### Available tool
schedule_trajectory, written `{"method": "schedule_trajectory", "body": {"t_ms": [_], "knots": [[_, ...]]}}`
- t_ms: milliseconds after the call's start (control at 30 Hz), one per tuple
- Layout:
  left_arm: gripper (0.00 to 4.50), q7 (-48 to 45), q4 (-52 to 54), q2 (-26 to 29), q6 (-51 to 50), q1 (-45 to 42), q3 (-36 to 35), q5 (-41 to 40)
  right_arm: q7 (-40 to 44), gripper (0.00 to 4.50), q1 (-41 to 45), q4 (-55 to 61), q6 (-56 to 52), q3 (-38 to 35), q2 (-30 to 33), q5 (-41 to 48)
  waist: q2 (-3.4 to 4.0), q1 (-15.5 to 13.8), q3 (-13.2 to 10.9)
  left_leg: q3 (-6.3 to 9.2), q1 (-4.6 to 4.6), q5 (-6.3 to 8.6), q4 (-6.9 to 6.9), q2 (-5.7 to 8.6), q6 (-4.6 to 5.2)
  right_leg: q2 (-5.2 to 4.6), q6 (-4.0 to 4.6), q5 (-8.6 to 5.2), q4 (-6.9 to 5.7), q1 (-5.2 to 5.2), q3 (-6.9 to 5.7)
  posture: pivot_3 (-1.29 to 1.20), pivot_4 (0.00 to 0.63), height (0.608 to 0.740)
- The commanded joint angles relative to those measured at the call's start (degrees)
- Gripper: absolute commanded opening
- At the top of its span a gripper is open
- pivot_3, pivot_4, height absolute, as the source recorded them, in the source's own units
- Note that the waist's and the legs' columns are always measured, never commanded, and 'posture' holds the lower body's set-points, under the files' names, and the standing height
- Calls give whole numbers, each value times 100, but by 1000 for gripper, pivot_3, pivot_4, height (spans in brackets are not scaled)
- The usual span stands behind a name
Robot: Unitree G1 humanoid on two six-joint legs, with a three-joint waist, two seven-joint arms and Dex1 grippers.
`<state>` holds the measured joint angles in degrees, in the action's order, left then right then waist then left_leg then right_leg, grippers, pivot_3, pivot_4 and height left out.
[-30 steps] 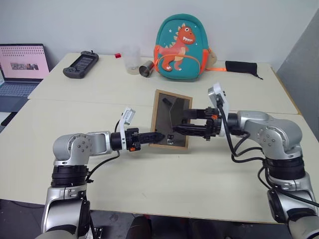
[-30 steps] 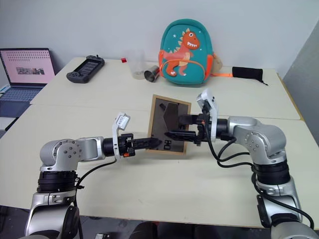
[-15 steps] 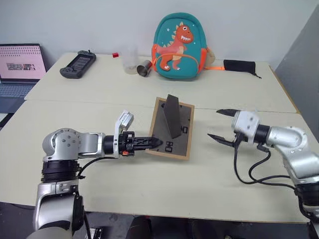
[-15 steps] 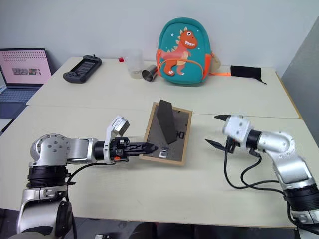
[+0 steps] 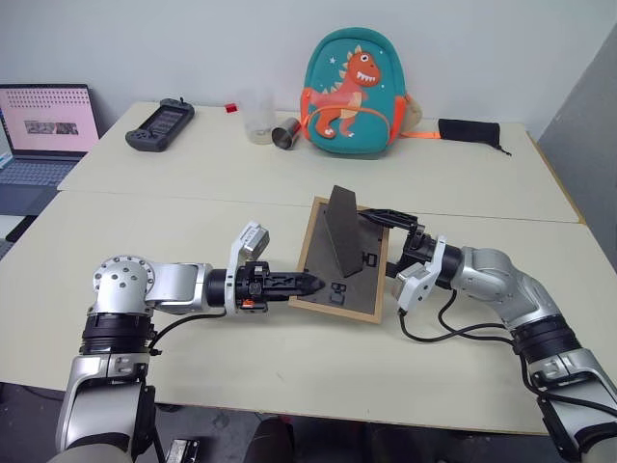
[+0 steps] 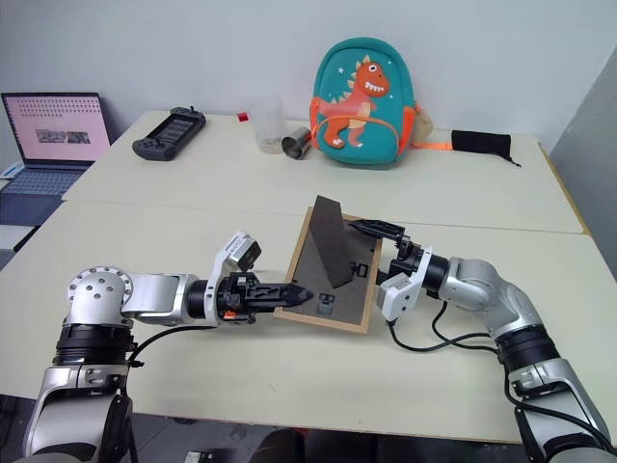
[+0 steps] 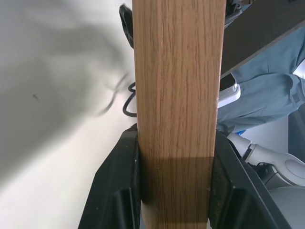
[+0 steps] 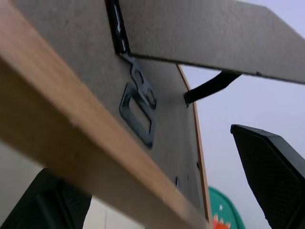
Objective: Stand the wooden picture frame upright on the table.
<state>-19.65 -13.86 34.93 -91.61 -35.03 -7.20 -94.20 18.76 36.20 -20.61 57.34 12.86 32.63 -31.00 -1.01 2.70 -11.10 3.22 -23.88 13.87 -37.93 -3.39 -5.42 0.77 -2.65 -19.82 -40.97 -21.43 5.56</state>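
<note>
The wooden picture frame (image 5: 345,260) lies tilted, back panel up, stand folded out, mid-table (image 5: 289,367) — the left gripper (image 5: 310,283) clamps its near-left edge; the right gripper (image 5: 397,253), jaws wide apart, straddles its right edge.

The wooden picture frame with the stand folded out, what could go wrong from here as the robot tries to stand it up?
1. The left end effector pinches only one edge of the light tan wooden picture frame; tilting it up could make it twist or slip.
2. The right end effector straddles the opposite edge with jaws open, so closing could knock the dark fold-out stand.
3. If released while tilted, the frame could fall flat on the pale cream table.
</note>
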Motion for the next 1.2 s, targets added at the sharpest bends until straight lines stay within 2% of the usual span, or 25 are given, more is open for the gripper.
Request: {"method": "schedule_trajectory", "body": {"t_ms": [33, 267, 333, 400, 467, 500, 567, 600, 633, 733, 800, 900, 967, 1033, 1100, 1200], "knots": [[1278, 351, 205, 84, 262, 87, -35, -610, -255, 3991, 180, -121, 311, 13, 78, -8, 0, 0, 0, 0, 1, 0, 0, 0, 0, 0, 0, 0, 0, 0, 0, 0, 150, 740], [1278, 882, 424, 294, 724, 343, 299, -1418, -422, 2155, 172, -292, 578, 63, 167, -19, 0, 18, 0, 2, 6, 0, -1, -2, 1, 2, 0, 0, -4, 3, 0, 0, 150, 740], [1278, 991, 482, 372, 847, 386, 415, -1618, -432, 1983, 170, -272, 599, 68, 162, -7, 0, 20, 0, 1, 8, 0, -1, -1, 1, 2, 0, 0, -5, 4, 1, 0, 150, 740], [1978, 987, 592, 419, 923, 414, 437, -1607, -445, 1933, 172, -237, 608, 55, 160, 14, 0, 22, 0, 2, 8, 0, -1, -1, 1, 3, 0, 0, -6, 4, 0, 0, 150, 740], [2210, 901, 761, 468, 1000, 454, 403, -1505, -442, 1842, 169, -219, 611, 44, 170, 47, 0, 21, 0, 2, 9, -1, -1, -2, 1, 4, 1, 0, -7, 4, 0, 0, 150, 740], [2548, 866, 823, 500, 1037, 471, 404, -1474, -442, 1539, 167, -214, 610, 46, 180, 63, 0, 21, 0, 2, 9, -1, -1, -2, 1, 4, 1, 0, -7, 4, 0, 0, 150, 740], [2968, 680, 788, 616, 1103, 418, 302, -1275, -413, 1363, 150, -201, 595, 47, 210, 180, 0, 22, 0, 2, 8, -1, -1, -1, 1, 4, 1, 0, -6, 5, 1, 0, 150, 740], [3237, 579, 729, 674, 1135, 373, 234, -1161, -391, 1347, 140, -198, 584, 47, 221, 250, 0, 21, 0, 2, 8, -1, -1, -1, 1, 4, 1, 0, -6, 5, 1, 0, 150, 740], [3298, 476, 664, 733, 1169, 328, 176, -1021, -352, 1347, 125, -197, 564, 51, 229, 352, 0, 22, 0, 1, 9, -1, -1, 0, 1, 4, 1, 0, -6, 6, 1, 0, 150, 740], [4112, 169, 517, 907, 1270, 180, 54, -525, -89, 1347, 51, -195, 365, 105, 246, 851, 0, 23, 0, 5, 9, -1, -1, -1, 2, 6, 1, 0, -7, 5, -2, 0, 150, 740], [4481, -298, 666, 1246, 1435, 113, -70, 164, 541, 1347, -118, 19, -385, 165, 215, 1886, -1, 25, 0, 5, 9, -2, -1, -1, 3, 7, 1, 0, -6, 7, -3, 0, 150, 740], [4500, -1003, 1132, 1667, 1819, 229, 13, 1152, 1631, 1347, -333, 510, -1757, 263, 179, 3224, 2, 33, -1, 5, 8, -2, 3, -4, 2, 8, 2, 1, -2, 8, -3, 0, 150, 740], [4500, -1260, 1749, 1881, 2488, 483, 144, 2076, 2223, 1345, -377, 1102, -3449, 183, 41, 4410, 9, 32, -5, -3, 8, -2, 4, -3, 2, 3, 2, 0, -1, 8, 3, 0, 150, 740], [4500, -1258, 2437, 1855, 3066, 658, 190, 2757, 2499, 1343, -259, 1547, -5311, 60, -87, 5465, 9, 27, -5, -7, 8, -2, 5, -9, 2, 4, 3, 1, 2, 9, 4, 0, 150, 740], [4500, -1299, 2899, 1772, 3519, 829, 311, 3326, 2546, 1341, -78, 1648, -6600, -163, -219, 6176, 9, 7, -6, 0, 6, -2, 6, -15, 2, 7, 3, 1, 1, 8, -1, 0, 150, 740], [4500, -1374, 3217, 1653, 4033, 1146, 482, 4055, 2745, 1341, 177, 1528, -7738, -446, -387, 6794, 9, -18, -6, 0, 6, 0, 6, -12, 6, 10, 10, 5, 1, 6, -1, 0, 150, 740]]}}
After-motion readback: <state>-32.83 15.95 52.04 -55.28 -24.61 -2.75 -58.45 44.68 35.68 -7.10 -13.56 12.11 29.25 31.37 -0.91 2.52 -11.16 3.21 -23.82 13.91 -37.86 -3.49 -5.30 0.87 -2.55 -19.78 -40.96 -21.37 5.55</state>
